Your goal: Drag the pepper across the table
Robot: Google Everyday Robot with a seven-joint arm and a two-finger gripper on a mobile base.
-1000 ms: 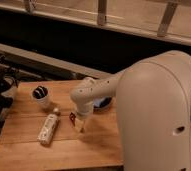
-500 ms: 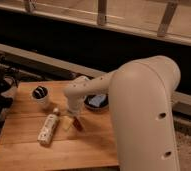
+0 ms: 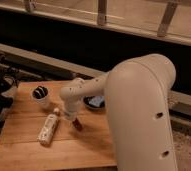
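Fingers (image 3: 71, 115) clamp the pepper (image 3: 77, 124) jutting below them (near the table (image 3: 24, 150) middle).

One wooden table (image 3: 24, 150) carries four things: one white cup (image 3: 40, 96), one white bottle (image 3: 48, 129) lying on its side, one dark bowl (image 3: 95, 102) and one reddish pepper (image 3: 77, 124). One gripper (image 3: 70, 115) hangs low over the table, just beside the pepper.

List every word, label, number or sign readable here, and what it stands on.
No text can be read anywhere.
White bottle lying on the table: no print can be made out.
Cup: no marking seen.
Gripper, low over the table at the pepper: no marking seen.
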